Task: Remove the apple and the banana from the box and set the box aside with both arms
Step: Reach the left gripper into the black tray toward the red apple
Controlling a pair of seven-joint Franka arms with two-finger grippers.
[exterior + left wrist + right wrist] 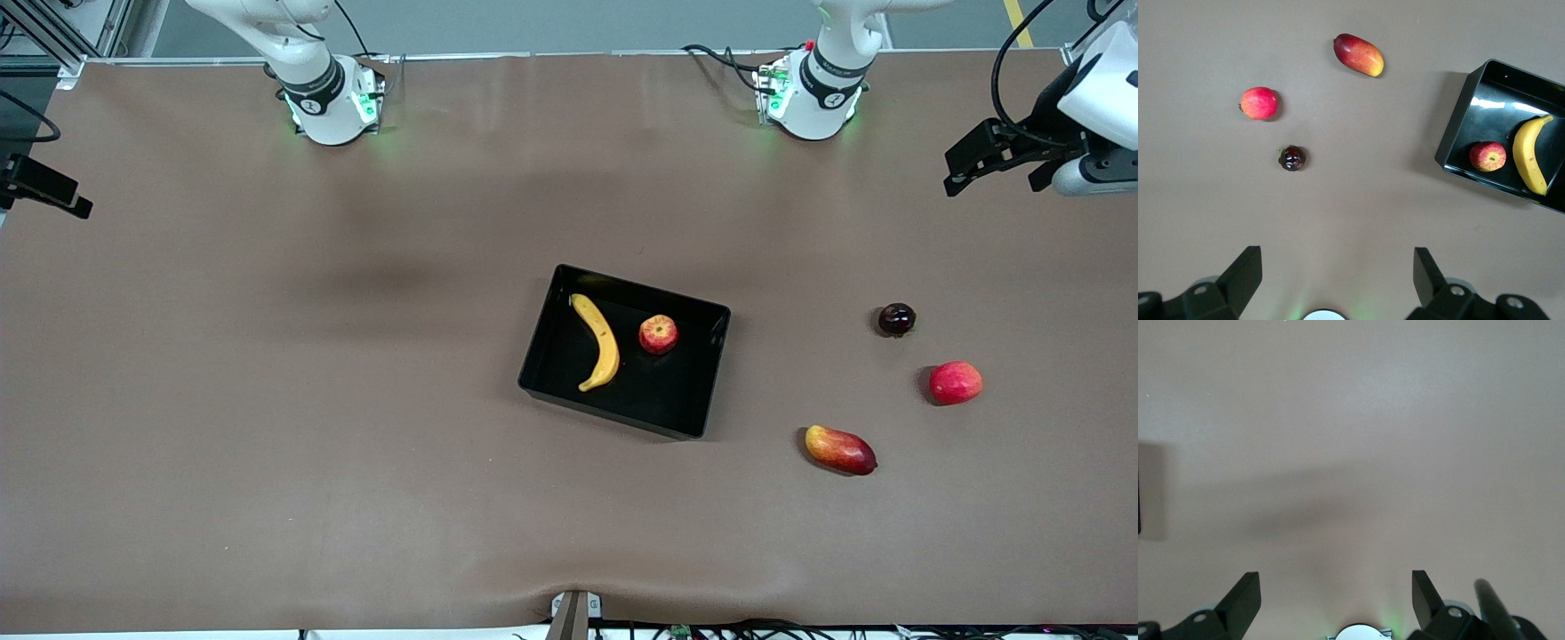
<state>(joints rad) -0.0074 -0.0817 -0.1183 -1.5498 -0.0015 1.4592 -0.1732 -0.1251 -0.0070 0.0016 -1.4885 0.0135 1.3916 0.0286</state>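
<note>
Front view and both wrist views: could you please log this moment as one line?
banana and apple in black tray | left gripper open, empty | right gripper open, empty, over bare table

Even overhead light, soft shadows; glare on black tray (1468, 110); sharp

The box (704, 373) sits mid-table. In it lie the banana (599, 341) and the apple (658, 334), side by side, apart, the apple toward the left arm's end. Off the box toward that same end lie the mango (840, 450), nearest the front camera, a round fruit (956, 382) and a small dark fruit (896, 319), farthest.
</note>
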